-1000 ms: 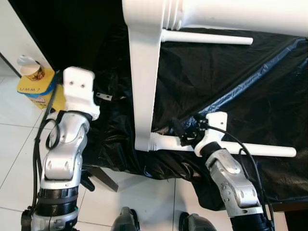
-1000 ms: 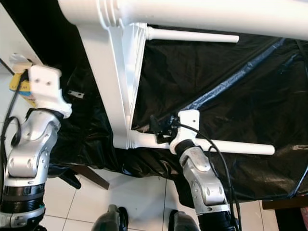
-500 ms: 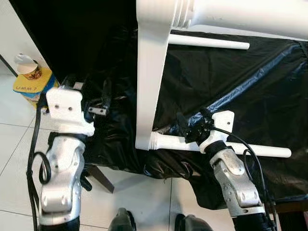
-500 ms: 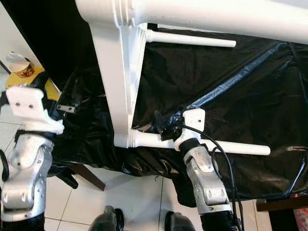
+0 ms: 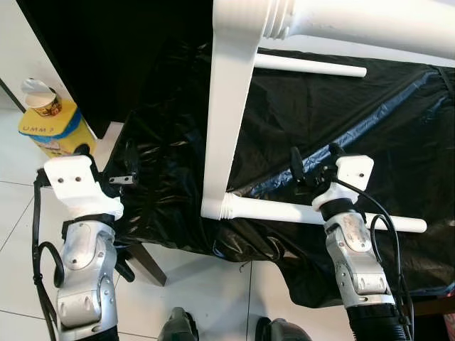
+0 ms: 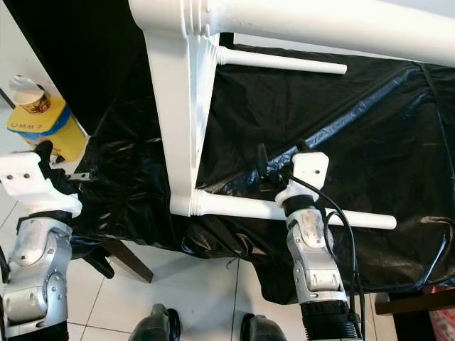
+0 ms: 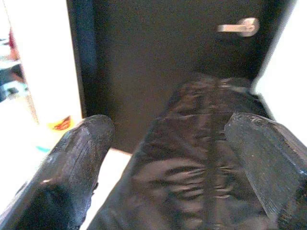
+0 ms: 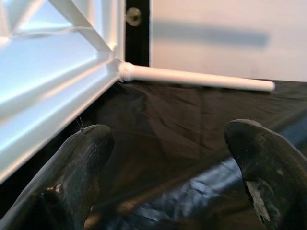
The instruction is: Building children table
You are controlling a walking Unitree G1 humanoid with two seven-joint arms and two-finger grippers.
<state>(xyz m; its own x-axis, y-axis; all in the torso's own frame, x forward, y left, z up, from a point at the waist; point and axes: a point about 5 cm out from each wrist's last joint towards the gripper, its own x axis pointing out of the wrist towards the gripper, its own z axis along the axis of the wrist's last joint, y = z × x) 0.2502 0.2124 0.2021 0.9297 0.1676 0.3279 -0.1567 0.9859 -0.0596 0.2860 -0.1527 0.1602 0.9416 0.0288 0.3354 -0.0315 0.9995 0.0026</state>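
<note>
While the white table (image 5: 227, 121) runs off-frame, both grippers' fingers (image 8: 81, 163) gape wide.

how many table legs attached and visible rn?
3. Near leg runs along the black sheet by the right tool; far leg sticks out under the third, upper leg. Another may be out of frame.

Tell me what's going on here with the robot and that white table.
A white children's table lies on its side on black plastic sheeting, three legs sticking out. The right gripper is open, just above the nearer lower leg, holding nothing. The left gripper is open too, at the sheeting's left edge near a yellow box.
</note>
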